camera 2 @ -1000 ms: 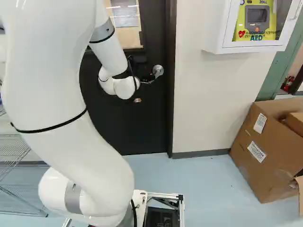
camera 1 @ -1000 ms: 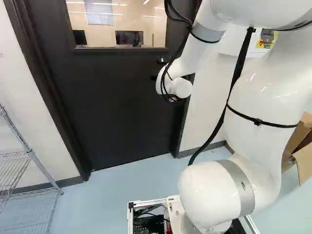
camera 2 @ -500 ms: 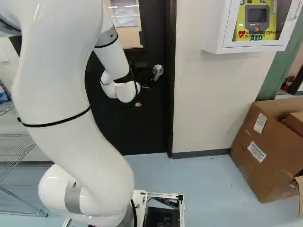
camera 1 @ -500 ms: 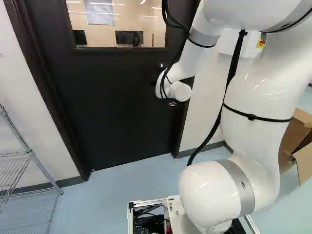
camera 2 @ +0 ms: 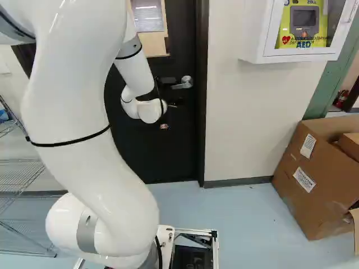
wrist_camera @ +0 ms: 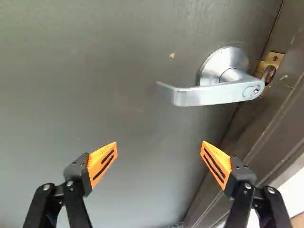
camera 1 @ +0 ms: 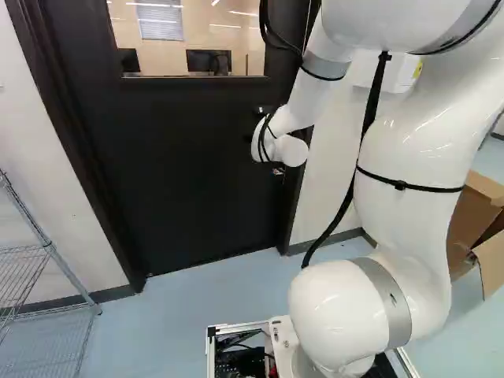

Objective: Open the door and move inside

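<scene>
In the right base view, the silver metal lever handle [camera 2: 183, 83] has swung back up from its downward slant to level, and my smooth white arm [camera 2: 67, 112] has shifted toward that view's right, its wrist a little lower; the base has stayed put. The dark, flat door [camera 1: 181, 181] is still closed in its frame. My black two-fingered gripper [camera 2: 170, 115] is out beside the handle; in the wrist view its orange pads [wrist_camera: 102, 164] stand wide apart with nothing gripped, the lever ahead of them. Right of the door, I can see print on the yellow device [camera 2: 305, 25] in its white wall cabinet [camera 2: 251, 36], and white paper labels [camera 2: 304, 179] on the brown cardboard box [camera 2: 317, 207].
</scene>
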